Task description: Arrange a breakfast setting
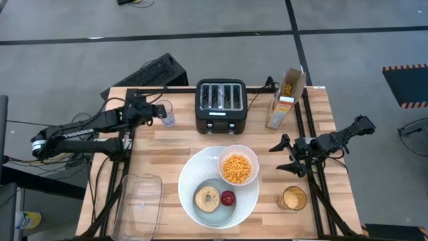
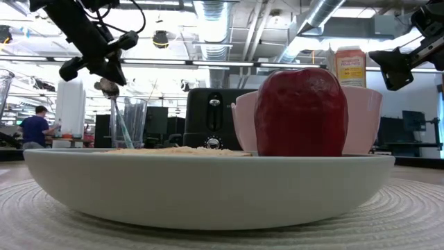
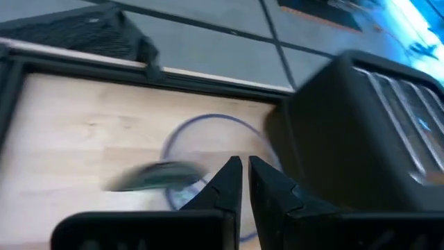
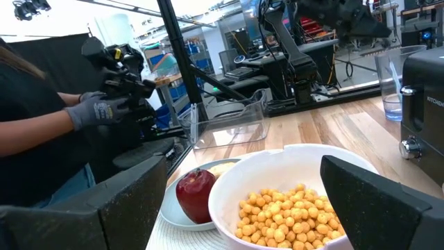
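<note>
The white plate sits at the table's near middle. It holds the bagel half and the red apple; the white bowl of orange cereal balls stands beside it. The spoon stands in a clear glass at the far left, bowl end up past the rim. My left gripper hangs shut over that glass, beside the spoon's upper end, with nothing showing between its fingers. My right gripper waits open at the right, level, facing the bowl. My left gripper's shut fingers slant down from the table's left, right next to the spoon's upper end. I cannot tell whether they touch it. The spoon's handle stays down inside the glass.
A black toaster stands at the far middle, close to the glass. Right of it is a cereal box. An amber glass is at the near right and a clear container at the near left. A person's gloved hand shows beyond the table.
</note>
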